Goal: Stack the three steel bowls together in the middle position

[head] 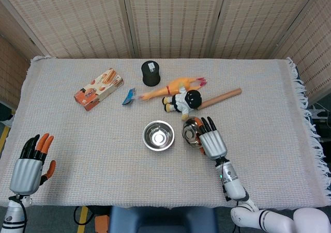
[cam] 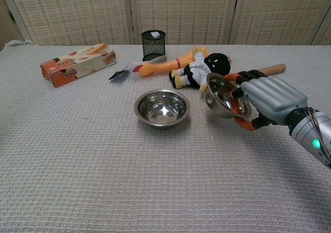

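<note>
A steel bowl [head: 158, 135] [cam: 162, 108] stands upright in the middle of the table. It may be more than one bowl nested; I cannot tell. Just to its right, my right hand [head: 212, 140] [cam: 269, 102] grips a second steel bowl [head: 192, 130] [cam: 221, 95], tilted on its side with its opening facing up and right, toward my hand. That held bowl hangs slightly above the cloth, apart from the middle one. My left hand [head: 31, 160] rests at the table's near left edge with fingers spread and nothing in it; only the head view shows it.
At the back lie an orange snack box [head: 98, 89], a small blue item [head: 128, 96], a black mesh cup [head: 151, 73], a rubber chicken [head: 170, 88], a plush doll [head: 183, 101] and a wooden rolling pin [head: 221, 97]. The doll sits close behind the held bowl.
</note>
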`<action>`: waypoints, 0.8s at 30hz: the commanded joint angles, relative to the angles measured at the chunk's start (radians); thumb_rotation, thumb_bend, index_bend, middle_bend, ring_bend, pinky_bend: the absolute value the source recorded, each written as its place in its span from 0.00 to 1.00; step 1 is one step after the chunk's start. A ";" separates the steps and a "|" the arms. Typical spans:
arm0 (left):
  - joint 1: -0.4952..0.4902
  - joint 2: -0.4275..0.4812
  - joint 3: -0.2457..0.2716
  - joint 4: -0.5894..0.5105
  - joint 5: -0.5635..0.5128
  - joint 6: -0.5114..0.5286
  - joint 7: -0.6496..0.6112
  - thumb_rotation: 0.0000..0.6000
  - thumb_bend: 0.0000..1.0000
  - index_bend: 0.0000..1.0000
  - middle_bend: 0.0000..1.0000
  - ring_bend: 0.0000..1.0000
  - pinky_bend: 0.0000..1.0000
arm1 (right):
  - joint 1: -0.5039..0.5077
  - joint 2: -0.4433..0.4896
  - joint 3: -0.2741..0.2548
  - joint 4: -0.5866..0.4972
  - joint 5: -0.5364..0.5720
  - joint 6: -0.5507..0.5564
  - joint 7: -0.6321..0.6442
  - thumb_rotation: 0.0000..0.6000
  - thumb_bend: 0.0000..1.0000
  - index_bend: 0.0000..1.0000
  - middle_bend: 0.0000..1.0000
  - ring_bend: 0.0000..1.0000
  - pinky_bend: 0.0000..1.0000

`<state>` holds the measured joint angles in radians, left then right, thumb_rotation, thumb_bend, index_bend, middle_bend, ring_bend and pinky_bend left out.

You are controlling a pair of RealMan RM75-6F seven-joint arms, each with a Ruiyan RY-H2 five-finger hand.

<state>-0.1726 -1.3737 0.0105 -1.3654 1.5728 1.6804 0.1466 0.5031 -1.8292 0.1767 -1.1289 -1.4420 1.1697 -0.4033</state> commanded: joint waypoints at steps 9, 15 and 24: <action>0.010 0.010 -0.016 -0.010 0.012 -0.014 -0.008 1.00 0.46 0.00 0.02 0.00 0.10 | 0.073 0.016 0.033 -0.170 -0.045 0.018 -0.026 1.00 0.39 0.73 0.09 0.00 0.00; 0.022 0.029 -0.030 -0.022 0.013 -0.004 -0.033 1.00 0.46 0.00 0.02 0.00 0.10 | 0.163 -0.078 0.078 -0.108 0.031 -0.091 -0.079 1.00 0.39 0.64 0.09 0.00 0.00; 0.034 0.045 -0.038 -0.032 0.025 -0.001 -0.051 1.00 0.46 0.00 0.02 0.00 0.10 | 0.176 -0.065 0.056 -0.152 0.086 -0.131 -0.124 1.00 0.19 0.00 0.00 0.00 0.00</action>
<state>-0.1390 -1.3291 -0.0281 -1.3971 1.5966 1.6802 0.0959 0.6865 -1.9186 0.2420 -1.2445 -1.3628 1.0336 -0.5143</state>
